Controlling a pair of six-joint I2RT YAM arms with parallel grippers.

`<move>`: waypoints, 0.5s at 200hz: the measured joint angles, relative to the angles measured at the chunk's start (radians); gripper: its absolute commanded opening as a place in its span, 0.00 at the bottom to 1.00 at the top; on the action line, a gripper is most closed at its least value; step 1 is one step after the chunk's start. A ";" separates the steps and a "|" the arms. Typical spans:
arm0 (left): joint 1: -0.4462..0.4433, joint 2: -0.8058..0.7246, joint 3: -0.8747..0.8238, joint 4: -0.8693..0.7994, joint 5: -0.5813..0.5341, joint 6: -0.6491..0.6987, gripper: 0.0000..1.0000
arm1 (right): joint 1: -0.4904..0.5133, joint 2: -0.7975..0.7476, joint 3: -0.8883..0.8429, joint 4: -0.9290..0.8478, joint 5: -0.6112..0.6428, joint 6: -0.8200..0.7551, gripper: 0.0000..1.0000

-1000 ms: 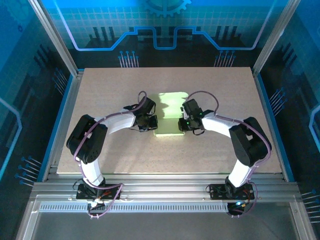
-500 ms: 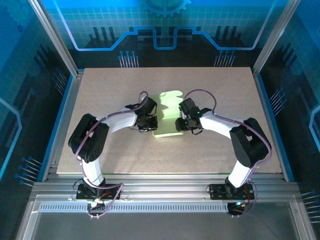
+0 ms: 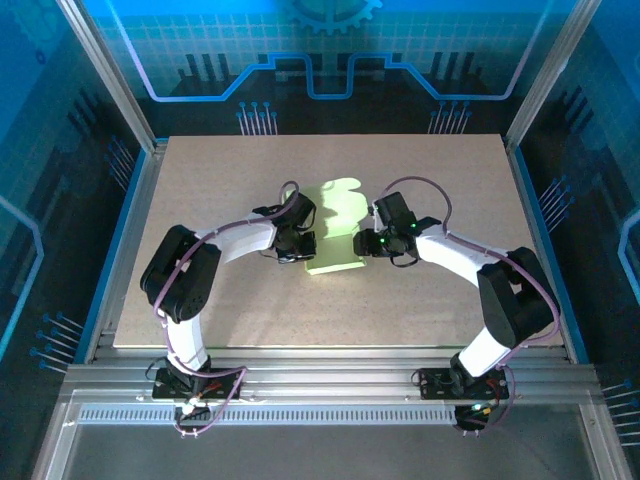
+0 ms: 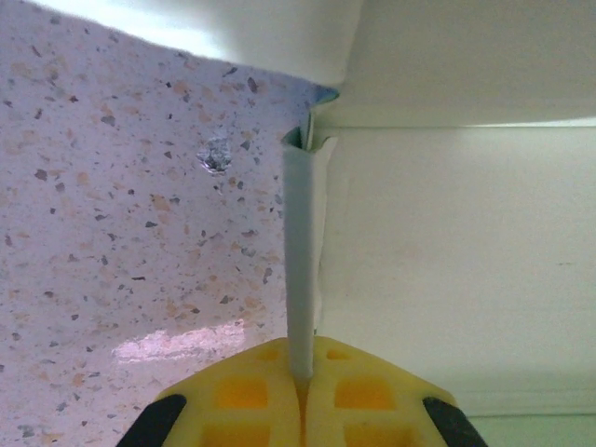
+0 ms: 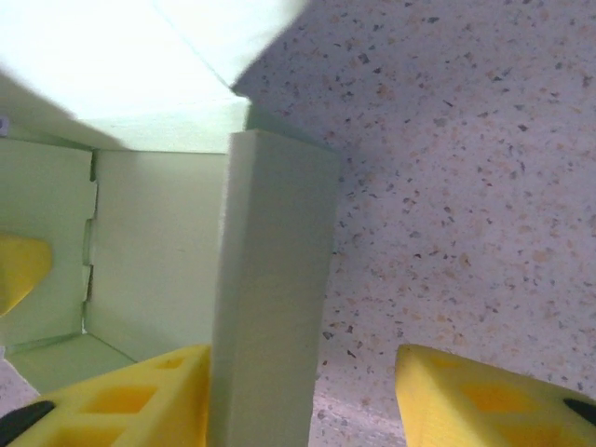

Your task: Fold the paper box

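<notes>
A: From above, wrist housings [image 3: 392, 228] cover both sets of fingertips; contact with the paper box [image 3: 337, 215] is hidden.
B: The left wrist view cuts the box at top and right, the left gripper [image 4: 303, 380] at bottom.
A: The right gripper [image 5: 303, 372] is cropped likewise; the box's upright wall runs off-frame.

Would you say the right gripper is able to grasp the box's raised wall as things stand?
Probably yes: the right gripper is open and a raised wall of the box stands between its fingers, with nothing else in the way.
</notes>
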 measured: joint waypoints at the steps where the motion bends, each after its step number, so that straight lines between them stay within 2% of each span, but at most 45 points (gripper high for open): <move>1: 0.000 0.000 0.000 0.000 0.000 0.000 0.00 | 0.000 0.000 0.000 0.000 -0.001 -0.003 0.42; 12: -0.001 0.001 0.002 -0.001 -0.002 0.000 0.00 | 0.000 0.003 0.000 0.001 -0.005 0.003 0.36; 42: -0.005 0.004 0.005 -0.002 -0.003 0.003 0.00 | 0.000 0.032 0.004 0.004 -0.019 -0.005 0.28; 100: -0.010 0.005 0.008 -0.003 -0.010 0.003 0.00 | 0.000 0.102 0.021 0.015 -0.010 -0.022 0.17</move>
